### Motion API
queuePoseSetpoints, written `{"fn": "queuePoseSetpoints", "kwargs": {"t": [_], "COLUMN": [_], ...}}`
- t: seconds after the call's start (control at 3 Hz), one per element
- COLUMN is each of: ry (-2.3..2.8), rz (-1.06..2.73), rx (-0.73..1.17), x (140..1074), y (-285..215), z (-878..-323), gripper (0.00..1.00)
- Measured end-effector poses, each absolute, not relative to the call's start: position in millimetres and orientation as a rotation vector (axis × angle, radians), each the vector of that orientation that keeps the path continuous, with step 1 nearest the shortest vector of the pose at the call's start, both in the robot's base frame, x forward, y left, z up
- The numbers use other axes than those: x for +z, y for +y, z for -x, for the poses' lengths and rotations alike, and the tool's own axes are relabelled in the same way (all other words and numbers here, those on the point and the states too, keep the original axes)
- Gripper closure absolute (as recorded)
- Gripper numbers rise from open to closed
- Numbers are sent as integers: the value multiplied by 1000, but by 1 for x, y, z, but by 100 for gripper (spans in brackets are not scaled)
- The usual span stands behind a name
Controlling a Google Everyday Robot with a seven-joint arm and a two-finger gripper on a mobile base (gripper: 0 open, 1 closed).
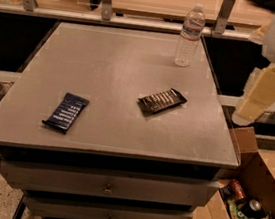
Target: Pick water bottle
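The water bottle is a small clear ribbed bottle with a white cap and a pale label band. It stands upright near the far right corner of the grey table. My gripper is the pale, cream-coloured end of the arm hanging off the table's right edge, to the right of the bottle and nearer the camera. It touches nothing and is well apart from the bottle.
A dark snack bar wrapper lies right of the table's centre. A blue snack bar lies front left. An open cardboard box with cans and packets stands on the floor at the right. A rail and wooden counter run behind the table.
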State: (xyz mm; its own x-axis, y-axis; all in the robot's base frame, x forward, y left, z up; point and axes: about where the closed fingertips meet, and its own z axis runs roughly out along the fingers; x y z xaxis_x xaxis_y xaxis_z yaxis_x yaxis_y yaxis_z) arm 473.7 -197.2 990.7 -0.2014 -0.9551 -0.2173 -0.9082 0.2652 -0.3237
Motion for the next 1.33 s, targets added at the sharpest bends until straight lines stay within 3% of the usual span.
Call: {"fn": "queuePoseSetpoints", "kwargs": {"t": [0.67,1.33], "ry": [2085,2115], "rz": [1578,1309], "rx": [-152,-29], "x": [1014,1022], "y": [-176,-210], "z": [-543,-607], "gripper": [0,0]}}
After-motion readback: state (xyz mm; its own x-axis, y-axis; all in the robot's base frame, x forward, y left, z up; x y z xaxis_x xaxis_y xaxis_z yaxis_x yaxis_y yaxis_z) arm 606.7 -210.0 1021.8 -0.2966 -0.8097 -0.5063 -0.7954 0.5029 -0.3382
